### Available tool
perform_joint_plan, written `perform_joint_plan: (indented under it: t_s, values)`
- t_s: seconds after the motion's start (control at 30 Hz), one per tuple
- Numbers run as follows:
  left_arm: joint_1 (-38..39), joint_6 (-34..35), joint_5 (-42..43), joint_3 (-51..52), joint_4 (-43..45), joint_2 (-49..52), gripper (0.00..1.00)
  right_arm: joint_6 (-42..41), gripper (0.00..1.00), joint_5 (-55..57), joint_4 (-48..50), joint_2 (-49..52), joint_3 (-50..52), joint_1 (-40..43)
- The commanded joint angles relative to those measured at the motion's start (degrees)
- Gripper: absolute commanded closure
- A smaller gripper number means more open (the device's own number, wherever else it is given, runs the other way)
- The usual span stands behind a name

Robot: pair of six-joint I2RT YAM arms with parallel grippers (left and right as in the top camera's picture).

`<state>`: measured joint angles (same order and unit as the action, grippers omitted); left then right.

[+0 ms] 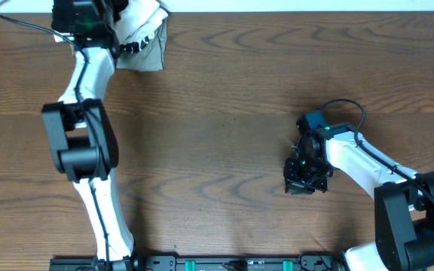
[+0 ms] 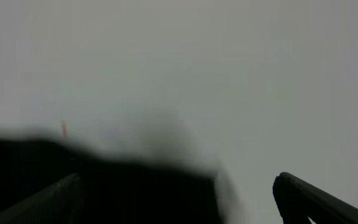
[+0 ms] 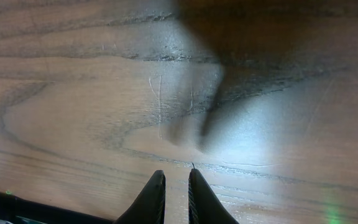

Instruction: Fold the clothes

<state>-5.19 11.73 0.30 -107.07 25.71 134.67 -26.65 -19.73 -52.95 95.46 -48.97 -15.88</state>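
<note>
The clothes show on the table in the overhead view. A blurred black mass [image 2: 123,193] fills the lower left of the left wrist view, and I cannot tell whether it is the clothes. My left gripper [image 2: 179,180] stands open at the table's far left corner, its fingers [image 2: 309,199] wide apart, the black mass reaching partway between them. My right gripper [image 1: 306,181] hangs just above bare wood at the right. Its fingertips [image 3: 176,177] are shut to a thin slit with nothing between them.
A white-and-grey bundle [image 1: 143,38] with black-and-white striped trim lies at the far left edge, right beside the left arm [image 1: 81,143]. The wooden table [image 1: 217,135] stretches bare between the two arms. The table's far edge runs along the top.
</note>
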Motion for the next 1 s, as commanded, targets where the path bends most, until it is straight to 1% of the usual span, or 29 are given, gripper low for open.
perform_joint_plan:
  t_s: [0.0, 0.13, 0.27, 0.37, 0.47, 0.53, 0.63, 0.73, 0.83, 0.97]
  values:
    - [-0.6, -1.2, 0.3, -0.1, -0.3, 3.9, 0.02, 0.6, 0.87, -0.3, -0.2, -0.9, 0.1, 0.1]
    - [-0.4, -1.2, 0.8, -0.1, -0.3, 4.6, 0.02, 0.6, 0.87, -0.3, -0.2, -0.9, 0.1, 0.1]
    - [0.3, -1.2, 6.6, -0.1, -0.2, 1.9, 0.02, 0.6, 0.88, -2.4, -0.3, -0.9, 0.1, 0.1]
    - [1.4, -1.2, 9.8, -0.1, -0.9, -2.6, 0.02, 0.6, 0.89, -2.4, -0.3, -0.9, 0.1, 0.1]
    - [2.3, -1.2, 9.7, -0.1, -2.8, -7.9, 0.02, 0.6, 0.88, -2.0, -0.3, -0.9, 0.1, 0.1]
    - [2.4, -1.2, 9.8, -0.1, -5.7, -12.6, 0.02, 0.4, 0.90, -1.0, -0.2, -1.0, 0.0, 0.1]
    - [2.3, -1.2, 9.7, -0.1, -13.6, -21.7, 0.02, 0.4, 0.90, 1.7, -0.2, -1.5, -1.5, 0.2]
    - [2.3, -1.2, 9.8, -0.1, -23.3, -30.8, 0.02, 0.4, 0.91, 3.3, -0.7, -2.8, -4.0, 0.2]
    - [2.3, -1.2, 9.7, -0.1, -35.9, -40.7, 0.02, 0.7, 0.90, 5.7, -2.4, -5.2, -7.6, 0.2]
    - [2.3, -1.2, 9.7, -0.1, -56.4, -55.2, 0.02, 1.1, 0.87, 9.7, -5.0, -10.5, -12.3, 0.2]
